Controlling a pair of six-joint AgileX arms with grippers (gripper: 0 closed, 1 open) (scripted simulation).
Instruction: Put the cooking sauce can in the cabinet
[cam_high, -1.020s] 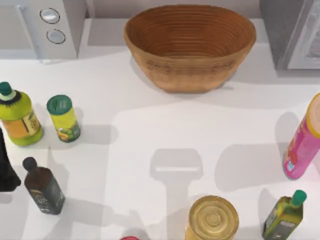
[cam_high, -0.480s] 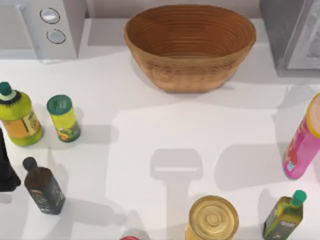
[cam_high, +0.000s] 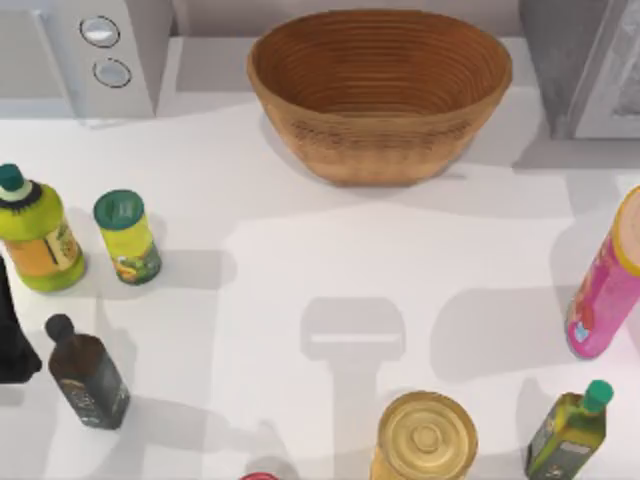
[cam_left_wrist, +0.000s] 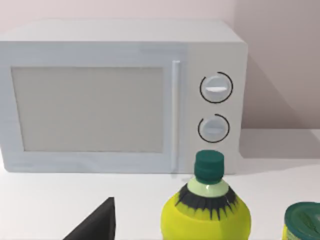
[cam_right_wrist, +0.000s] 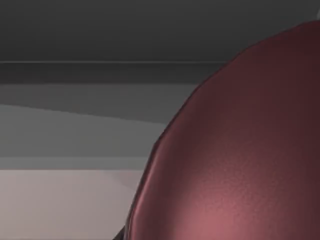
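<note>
The cooking sauce can (cam_right_wrist: 235, 150) looms right in front of the right wrist camera as a dark maroon rounded surface, carried by my right gripper. Behind it lie the flat gray surfaces of the cabinet (cam_right_wrist: 75, 100). In the top view the cabinet (cam_high: 565, 60) stands at the back right corner, gray with a paler panel. My left gripper (cam_high: 8, 335) is parked at the table's left edge, a dark shape beside the bottles; one black fingertip (cam_left_wrist: 95, 227) shows in the left wrist view.
A wicker basket (cam_high: 380, 150) sits at the back centre and a white microwave (cam_high: 105, 50) at the back left. Bottles and a green-lidded can (cam_high: 127, 237) stand on the left. A gold-lidded can (cam_high: 426, 437), a pink tube (cam_high: 603, 285) and a green bottle (cam_high: 567, 430) stand front right.
Arm shadows on the right of the table have shifted toward the cabinet. Nothing standing on the table has moved, and the left arm is still.
</note>
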